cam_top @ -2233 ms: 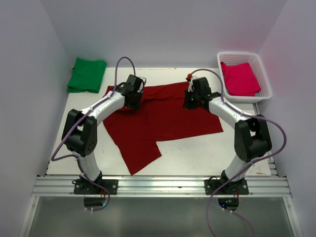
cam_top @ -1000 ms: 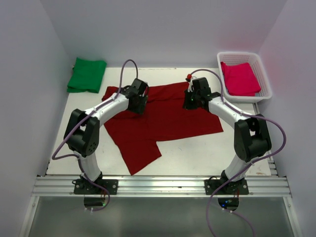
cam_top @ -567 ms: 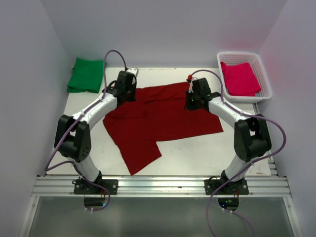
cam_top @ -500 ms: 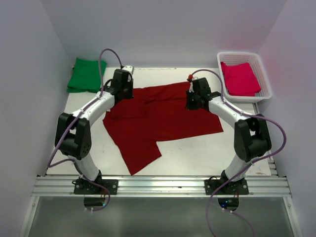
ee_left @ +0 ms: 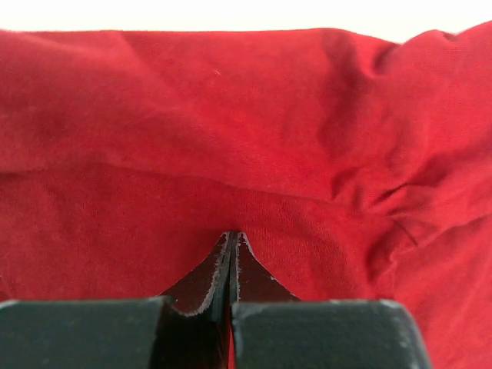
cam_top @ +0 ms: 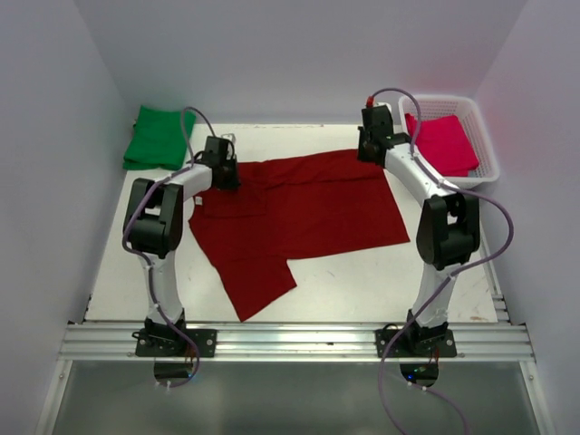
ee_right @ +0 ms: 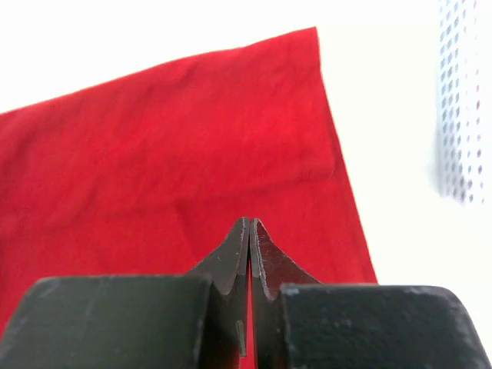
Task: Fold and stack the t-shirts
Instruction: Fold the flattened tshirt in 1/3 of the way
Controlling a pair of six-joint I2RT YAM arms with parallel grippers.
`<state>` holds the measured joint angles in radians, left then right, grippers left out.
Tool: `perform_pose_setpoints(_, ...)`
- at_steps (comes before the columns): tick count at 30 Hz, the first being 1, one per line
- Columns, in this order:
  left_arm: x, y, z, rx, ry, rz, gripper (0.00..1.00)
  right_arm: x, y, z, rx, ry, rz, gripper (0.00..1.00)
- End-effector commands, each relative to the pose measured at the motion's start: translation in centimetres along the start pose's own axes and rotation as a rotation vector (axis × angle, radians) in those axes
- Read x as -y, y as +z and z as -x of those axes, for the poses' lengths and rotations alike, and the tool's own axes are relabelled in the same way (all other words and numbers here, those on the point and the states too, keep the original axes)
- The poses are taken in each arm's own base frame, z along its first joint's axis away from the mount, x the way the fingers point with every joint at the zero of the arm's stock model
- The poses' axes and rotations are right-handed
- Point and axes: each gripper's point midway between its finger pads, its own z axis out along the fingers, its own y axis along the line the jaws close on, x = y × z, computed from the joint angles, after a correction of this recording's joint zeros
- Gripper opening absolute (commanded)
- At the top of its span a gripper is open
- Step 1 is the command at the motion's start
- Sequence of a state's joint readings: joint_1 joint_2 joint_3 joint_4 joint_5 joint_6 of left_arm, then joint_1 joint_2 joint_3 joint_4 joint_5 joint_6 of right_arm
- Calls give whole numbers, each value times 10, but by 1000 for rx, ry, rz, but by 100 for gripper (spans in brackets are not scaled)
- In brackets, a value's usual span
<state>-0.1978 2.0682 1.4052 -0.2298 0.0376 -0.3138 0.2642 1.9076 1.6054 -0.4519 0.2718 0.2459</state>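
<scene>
Top external view: left gripper (ee_left: 231,235) clamps the maroon t-shirt (cam_top: 308,208), right gripper is empty above it.

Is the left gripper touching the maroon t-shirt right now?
Touching. The left wrist view shows the left gripper shut, its tips pressed into the maroon t-shirt, with a sliver of red cloth showing between them.

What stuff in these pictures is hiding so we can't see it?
- Top view: the tips of the left gripper and right gripper, hidden under their own wrists.
- Right wrist view: white basket, blurred and cut by the right edge.
- Top view: anything beneath the pink shirt, covered by it.
</scene>
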Motion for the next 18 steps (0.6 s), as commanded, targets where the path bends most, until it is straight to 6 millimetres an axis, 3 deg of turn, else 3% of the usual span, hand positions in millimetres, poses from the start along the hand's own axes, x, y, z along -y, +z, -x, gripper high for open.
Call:
perform_pose_setpoints(1, -23, -2, 1, 30, -93, 51, 0, 20, 13, 13, -12, 4, -100, 0)
perform_pose_setpoints(5, -52, -18, -13, 32, -135, 180, 0, 24, 34, 5, -44, 22, -96, 0)
perform_pose_setpoints(10, -70, -31, -28, 11, -156, 250, 0, 20, 54, 0, -51, 5, -88, 0)
perform_pose_setpoints(18, -60, -34, -34, 5, -157, 186, 0, 1, 83, -17, -99, 17, 8, 0)
